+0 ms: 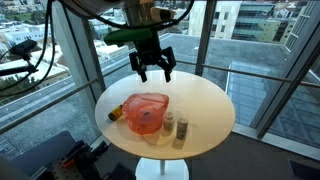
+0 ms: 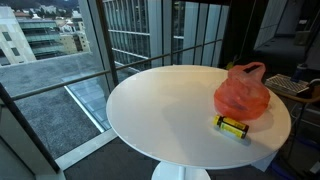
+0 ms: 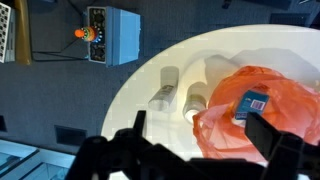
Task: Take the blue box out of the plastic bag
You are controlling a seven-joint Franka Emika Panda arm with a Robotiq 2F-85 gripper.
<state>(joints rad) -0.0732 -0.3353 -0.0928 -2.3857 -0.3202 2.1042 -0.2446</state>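
None of the removal is showing as done. The small blue box (image 3: 250, 105) is sitting inside the crumpled, translucent orange plastic bag (image 1: 147, 112), and in the wrist view you are seeing it through the bag's loose open top. The whole job is waiting for you, as I am judging it: coming down, reaching into the opening, pinching the box, lifting it clear and shaking it free of the film.

The black Robotiq gripper (image 1: 155, 74) is hanging in the air over the round white table (image 1: 210, 100), well apart from the bag and touching nothing. Its jaws are standing spread wide, with nothing between them.

In an exterior view the bag is lying almost directly below the gripper, a little toward the camera. In the wrist view the box is not lining up with the gap between the fingers (image 3: 275, 140). It is lying off to the right, just above the dark finger on that side. You are probably needing a sideways shift toward it before descending.

Two pale cylindrical bottles (image 3: 165, 90) are resting just beside the bag, on its left side in the wrist view. I am expecting the thin film to give easily and to rise with the box unless you are gripping the box alone.
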